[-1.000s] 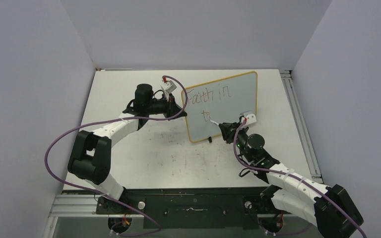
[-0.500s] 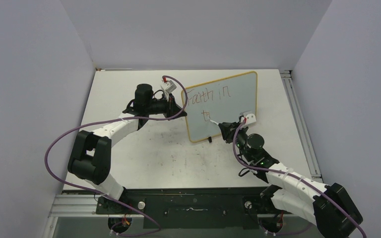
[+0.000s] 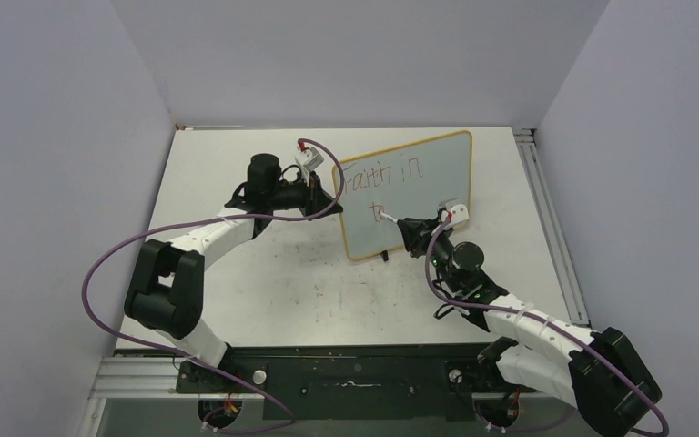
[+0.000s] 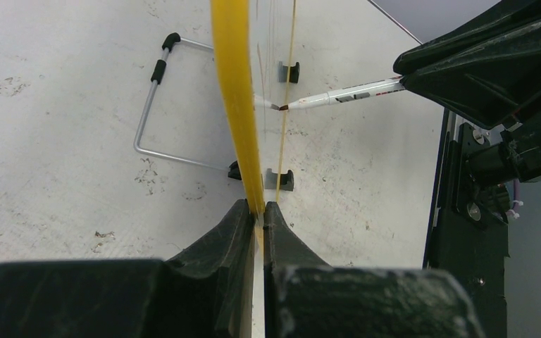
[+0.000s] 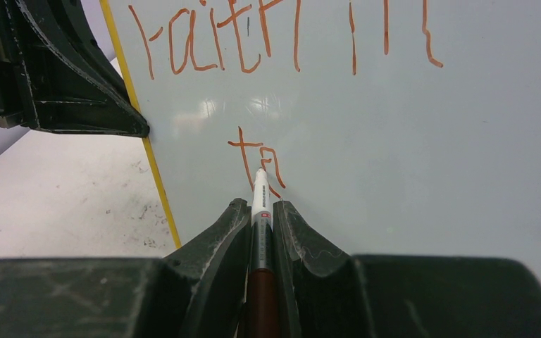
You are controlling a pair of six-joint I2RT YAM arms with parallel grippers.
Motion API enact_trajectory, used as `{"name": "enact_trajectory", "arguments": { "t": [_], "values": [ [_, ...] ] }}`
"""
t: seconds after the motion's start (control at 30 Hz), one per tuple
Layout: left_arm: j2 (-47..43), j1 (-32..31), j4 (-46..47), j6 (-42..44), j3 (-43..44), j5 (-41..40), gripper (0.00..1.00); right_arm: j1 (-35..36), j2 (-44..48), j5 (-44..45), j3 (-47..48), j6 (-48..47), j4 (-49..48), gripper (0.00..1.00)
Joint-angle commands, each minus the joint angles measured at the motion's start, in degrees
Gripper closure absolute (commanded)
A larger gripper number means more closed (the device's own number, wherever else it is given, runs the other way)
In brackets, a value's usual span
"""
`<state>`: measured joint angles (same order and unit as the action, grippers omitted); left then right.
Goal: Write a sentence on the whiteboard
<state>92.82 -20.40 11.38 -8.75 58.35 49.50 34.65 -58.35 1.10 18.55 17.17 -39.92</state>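
Where the 2 arms are bolted at the near edge of the table (image 3: 264,291), the right arm stretches forward and a little to the left, with its elbow low. The right gripper (image 5: 259,208) is clenched on a white marker (image 5: 260,189), which lies straight between the 2 fingers. The marker's dark tip touches the whiteboard (image 3: 437,187) at the start of line 2 of the sentence (image 5: 253,42), where a reddish "t" and 1 unclear letter are written. Above it, line 1 reads "Faith in". The board stands upright near the middle of the table on 2 black feet (image 4: 279,179), with a wire stand (image 4: 151,105) behind it. Farther left, the left arm bends outward and comes back to the board, and the left gripper (image 4: 256,210) is closed tightly on the yellow frame at the left edge.
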Motion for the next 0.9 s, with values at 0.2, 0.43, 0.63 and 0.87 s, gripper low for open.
{"name": "enact_trajectory", "arguments": {
  "t": [0.2,0.43,0.63,0.87],
  "values": [
    [0.26,-0.16,0.05,-0.39,2.47,2.27,1.0,0.39,0.06,0.69,1.18,-0.35,-1.58,0.95],
    [0.17,-0.16,0.05,-0.39,2.47,2.21,1.0,0.56,2.92,1.64,-0.9,-0.27,2.5,0.95],
    [0.09,-0.16,0.1,-0.39,2.43,2.25,1.0,0.6,3.38,2.63,-1.0,-0.99,3.44,0.95],
    [0.08,-0.16,0.1,-0.39,2.44,2.33,1.0,0.62,1.8,2.71,-0.32,-1.26,1.81,0.95]
  ]
}}
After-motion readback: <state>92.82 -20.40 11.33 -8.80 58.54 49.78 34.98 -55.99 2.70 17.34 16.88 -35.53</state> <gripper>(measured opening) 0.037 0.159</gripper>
